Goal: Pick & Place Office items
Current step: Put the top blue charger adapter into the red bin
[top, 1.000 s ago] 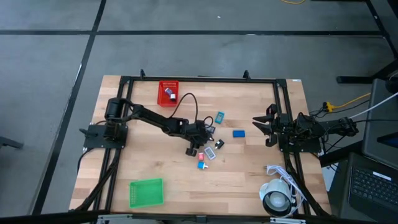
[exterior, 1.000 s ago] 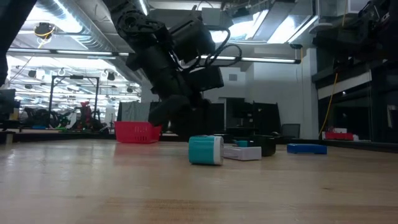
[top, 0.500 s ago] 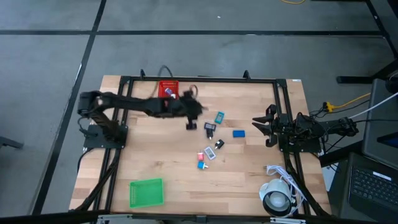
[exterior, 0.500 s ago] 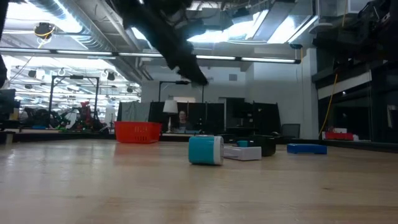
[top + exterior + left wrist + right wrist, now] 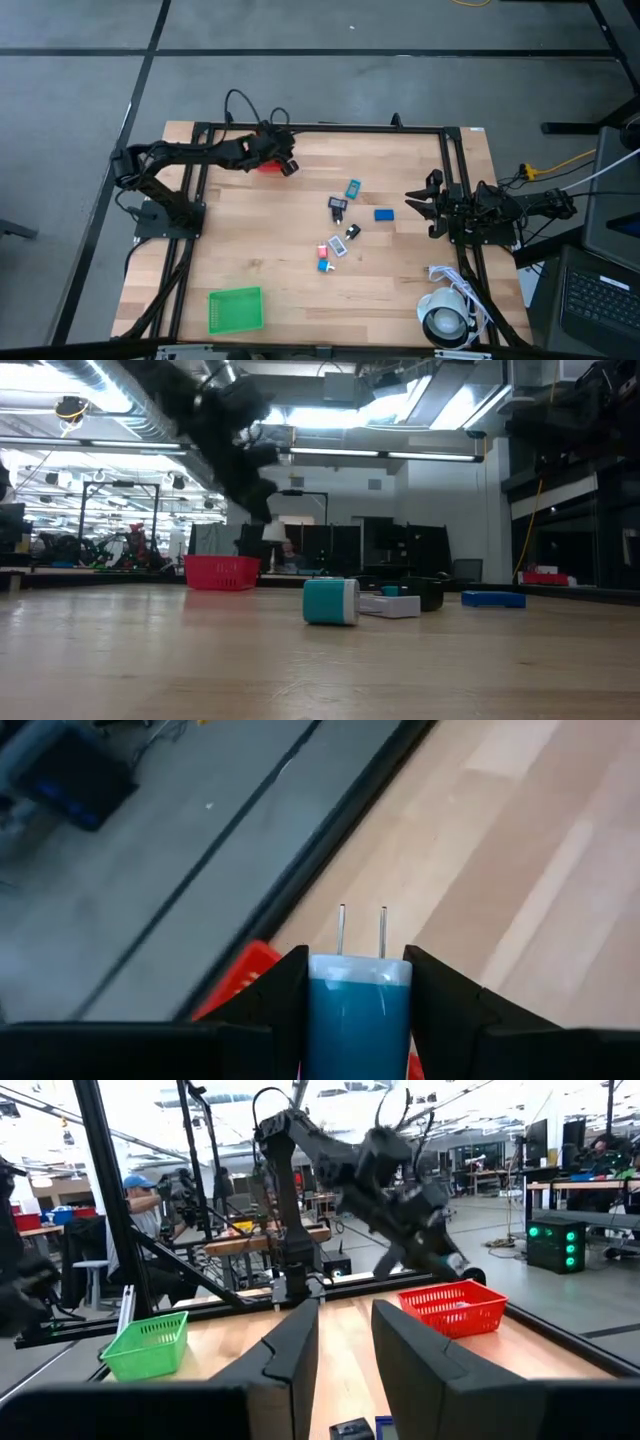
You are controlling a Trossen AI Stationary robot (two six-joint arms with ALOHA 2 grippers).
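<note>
Your left gripper [image 5: 360,1010] pinches a teal plug adapter [image 5: 358,1020], prongs forward, above the red bin [image 5: 268,165] at the table's [image 5: 250,260] eleven o'clock, while your right gripper [image 5: 412,203] waits spread at three o'clock, the other office items [image 5: 340,228] lying mid-table.

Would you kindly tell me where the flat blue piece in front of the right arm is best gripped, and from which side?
The flat blue piece lies flat and apart from the other pieces, long side across the table. Judging by that, come straight down from above and close across its short width, near the middle. The right gripper, open, is nearest; the left gripper holds a blue plug adapter.
</note>
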